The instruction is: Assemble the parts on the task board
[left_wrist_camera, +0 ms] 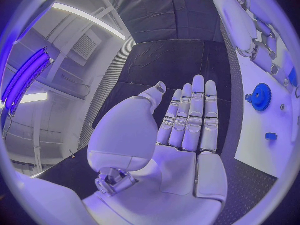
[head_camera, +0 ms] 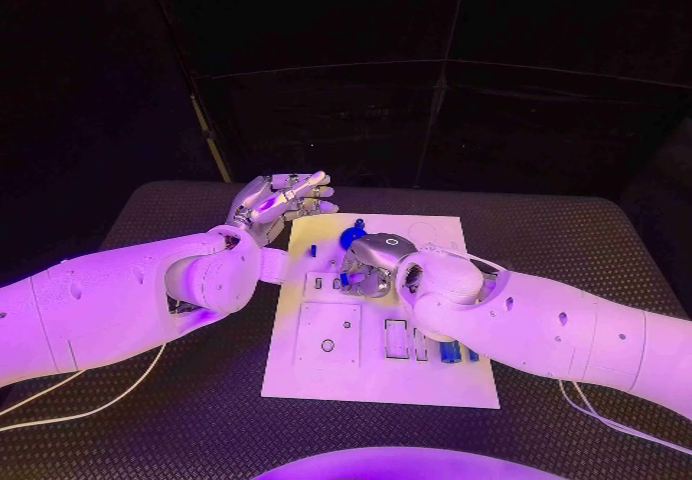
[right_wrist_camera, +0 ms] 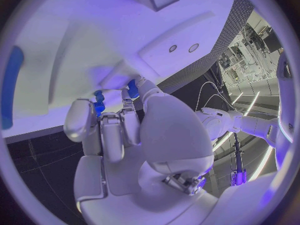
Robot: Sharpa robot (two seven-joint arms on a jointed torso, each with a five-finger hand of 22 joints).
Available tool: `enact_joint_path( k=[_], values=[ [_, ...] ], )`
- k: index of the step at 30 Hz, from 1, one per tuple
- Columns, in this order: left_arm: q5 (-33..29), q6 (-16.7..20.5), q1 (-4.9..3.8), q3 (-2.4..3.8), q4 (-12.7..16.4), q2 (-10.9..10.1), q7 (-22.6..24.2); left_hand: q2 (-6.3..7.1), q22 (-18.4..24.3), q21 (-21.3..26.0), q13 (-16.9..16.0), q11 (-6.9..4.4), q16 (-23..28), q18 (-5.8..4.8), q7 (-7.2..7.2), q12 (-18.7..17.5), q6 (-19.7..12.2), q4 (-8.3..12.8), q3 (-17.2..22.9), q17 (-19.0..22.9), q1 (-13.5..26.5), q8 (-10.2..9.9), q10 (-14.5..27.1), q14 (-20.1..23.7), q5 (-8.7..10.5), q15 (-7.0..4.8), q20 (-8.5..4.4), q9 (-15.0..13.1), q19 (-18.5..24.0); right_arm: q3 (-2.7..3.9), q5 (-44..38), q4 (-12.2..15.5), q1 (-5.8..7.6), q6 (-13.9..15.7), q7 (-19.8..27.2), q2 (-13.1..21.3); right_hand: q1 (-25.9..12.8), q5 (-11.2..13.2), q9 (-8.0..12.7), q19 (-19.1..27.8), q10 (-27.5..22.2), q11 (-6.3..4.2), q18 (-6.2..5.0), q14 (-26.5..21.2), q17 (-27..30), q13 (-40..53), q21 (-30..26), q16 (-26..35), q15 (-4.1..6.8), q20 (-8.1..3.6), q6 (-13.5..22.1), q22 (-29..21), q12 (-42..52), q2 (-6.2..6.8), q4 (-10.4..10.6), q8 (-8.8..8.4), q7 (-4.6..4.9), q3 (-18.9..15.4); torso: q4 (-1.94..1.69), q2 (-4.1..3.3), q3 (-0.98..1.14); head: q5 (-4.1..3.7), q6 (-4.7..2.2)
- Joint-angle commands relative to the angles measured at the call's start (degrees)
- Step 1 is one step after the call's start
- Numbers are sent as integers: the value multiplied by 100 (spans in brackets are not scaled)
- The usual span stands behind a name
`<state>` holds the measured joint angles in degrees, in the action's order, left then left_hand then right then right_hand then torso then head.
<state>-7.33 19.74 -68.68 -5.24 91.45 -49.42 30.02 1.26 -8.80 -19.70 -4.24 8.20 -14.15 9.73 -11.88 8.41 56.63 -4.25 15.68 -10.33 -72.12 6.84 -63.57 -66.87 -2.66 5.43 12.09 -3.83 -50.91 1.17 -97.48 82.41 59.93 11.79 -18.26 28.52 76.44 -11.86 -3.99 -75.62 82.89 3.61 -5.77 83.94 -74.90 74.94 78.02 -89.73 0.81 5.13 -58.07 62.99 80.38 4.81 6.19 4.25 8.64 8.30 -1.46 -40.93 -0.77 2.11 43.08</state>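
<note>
The white task board [head_camera: 378,372] lies in the middle of the table. My right hand [head_camera: 372,264] is bent down over its middle, fingertips above the plate. There the thumb and a finger pinch a small blue part [right_wrist_camera: 132,89]. A blue gear [head_camera: 355,234] stands on the board just beyond that hand, also seen as the toothed blue gear [left_wrist_camera: 260,97]. My left hand [head_camera: 281,205] hovers off the board's far left corner, palm [left_wrist_camera: 181,135] flat, fingers straight and holding nothing.
Small blue parts sit on the board: one [head_camera: 313,249] near the left hand, others [head_camera: 450,351] at the near right by some slots, one [left_wrist_camera: 271,135] near the gear. A long blue piece [right_wrist_camera: 11,85] lies on the plate. Black table [head_camera: 173,420] surrounds the board.
</note>
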Motion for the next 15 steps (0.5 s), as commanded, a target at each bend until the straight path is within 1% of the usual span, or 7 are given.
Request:
enact_joint_path(
  k=[1, 3, 4, 5, 6, 9, 15],
  values=[
    [36, -82, -9, 5, 12, -1, -24, 0, -3, -30, 6, 26, 14, 75, -14, -28, 0, 4, -18, -10, 63, -24, -6, -28, -19, 11, 15, 7, -39, -24, -21, -25, -22, -75, -115, 2, -67, 68, 10, 10, -55, 30, 44, 586, -1423, 478, -45, 7, -52, 66, 105, -19, -66, 44, 21, -45, 18, -56, 3, -3, 2, -5, 6],
    [36, -82, -9, 5, 13, -3, -28, 0, -3, -31, 7, 27, 13, 76, -16, -33, -1, 3, -20, -13, 68, -27, -5, -31, -18, 11, 15, 7, -41, -24, -21, -24, -23, -59, -118, 1, -105, 143, 13, 16, -80, 45, 42, 585, -1417, 449, -52, 9, -65, 79, 174, -30, -96, 82, 49, -58, 33, -95, 3, -3, 2, 2, -8],
    [37, -82, -9, 5, 13, -3, -30, 0, -3, -31, 7, 27, 13, 76, -16, -33, -1, 3, -20, -13, 68, -27, -5, -31, -18, 11, 15, 7, -41, -24, -21, -24, -23, -49, -119, 1, -153, 271, 18, 25, -113, 64, 40, 584, -1414, 409, -60, 10, -81, 93, 270, -43, -136, 132, 98, -66, 54, -146, 4, -1, 2, 4, -5],
    [40, -82, -9, 5, 12, -3, -32, 0, -3, -31, 7, 27, 13, 76, -16, -33, -1, 3, -20, -13, 68, -27, -5, -31, -18, 11, 15, 7, -41, -24, -21, -24, -23, -38, -118, 1, -182, 341, 18, 28, -140, 86, 39, 583, -1409, 375, -64, 12, -97, 109, 350, -48, -168, 176, 153, -61, 69, -194, 4, 1, 3, 7, -1],
    [47, -83, -9, 5, 12, -4, -34, 0, -3, -31, 7, 27, 13, 76, -16, -33, -1, 3, -20, -13, 68, -27, -5, -31, -18, 11, 15, 7, -41, -24, -21, -24, -23, -24, -115, 1, -218, 343, 20, 33, -161, 94, 37, 582, -1405, 347, -69, 14, -107, 117, 400, -56, -194, 223, 196, -66, 84, -250, 5, 2, 3, 11, -9],
    [61, -84, -9, 5, 9, -4, -39, -2, -5, -37, 8, 28, 8, 77, -17, -42, -1, 2, -23, -21, 76, -32, -4, -43, -19, 10, 14, 7, -49, -24, -21, -21, -23, 28, -105, 2, -231, 306, 15, 35, -195, 122, 36, 582, -1408, 303, -72, 13, -134, 145, 515, -58, -230, 295, 340, -53, 114, -410, 6, 1, 3, 17, -14],
    [83, -93, -9, 5, -2, -4, -50, -6, -9, -52, 10, 29, -4, 79, -18, -62, 4, 0, -31, -40, 96, -43, -9, -73, -18, 4, 11, 5, -70, -24, -30, 11, -27, 274, -58, 17, -112, 309, 7, 40, -217, 145, 34, 582, -1408, 275, -76, 13, -156, 170, 591, -66, -244, 355, 557, -36, 137, -575, 3, 1, 5, 10, -7]
  ],
)
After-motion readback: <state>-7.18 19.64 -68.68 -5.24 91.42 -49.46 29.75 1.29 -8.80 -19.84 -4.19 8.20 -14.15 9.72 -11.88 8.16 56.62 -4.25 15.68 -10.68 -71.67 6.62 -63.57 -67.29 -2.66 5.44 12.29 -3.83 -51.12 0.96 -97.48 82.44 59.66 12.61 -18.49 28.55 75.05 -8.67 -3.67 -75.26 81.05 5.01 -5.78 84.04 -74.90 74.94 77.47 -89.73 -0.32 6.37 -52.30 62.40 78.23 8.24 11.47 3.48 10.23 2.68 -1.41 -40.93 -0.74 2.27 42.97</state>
